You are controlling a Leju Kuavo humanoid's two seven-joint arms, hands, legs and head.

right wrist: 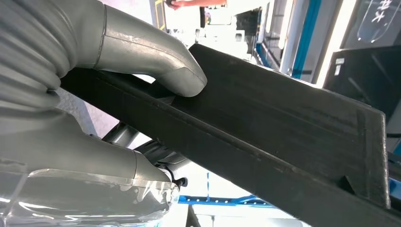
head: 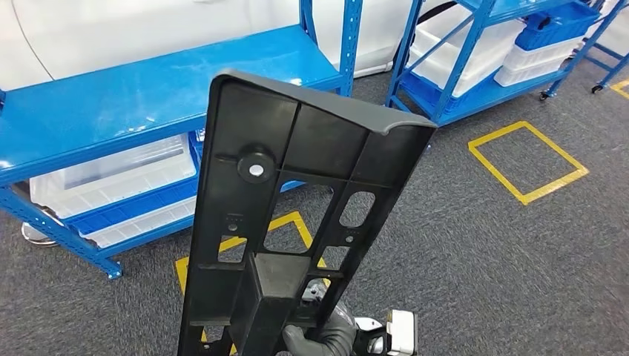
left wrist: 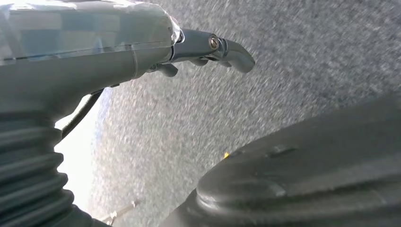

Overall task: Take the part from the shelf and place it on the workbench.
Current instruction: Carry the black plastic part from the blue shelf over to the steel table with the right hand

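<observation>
The right hand gripped the black part at its lower end, thumb pressed on one face and fingers wrapped beneath. The part stood nearly upright in the head view, long axis running from the hand toward twelve o'clock, off the blue shelf at eleven o'clock. The left hand hung over the carpet, fingers apart and holding nothing, so the carry probably rested on the right alone.

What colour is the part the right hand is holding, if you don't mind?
Black; the part shows best in the head view.
</observation>
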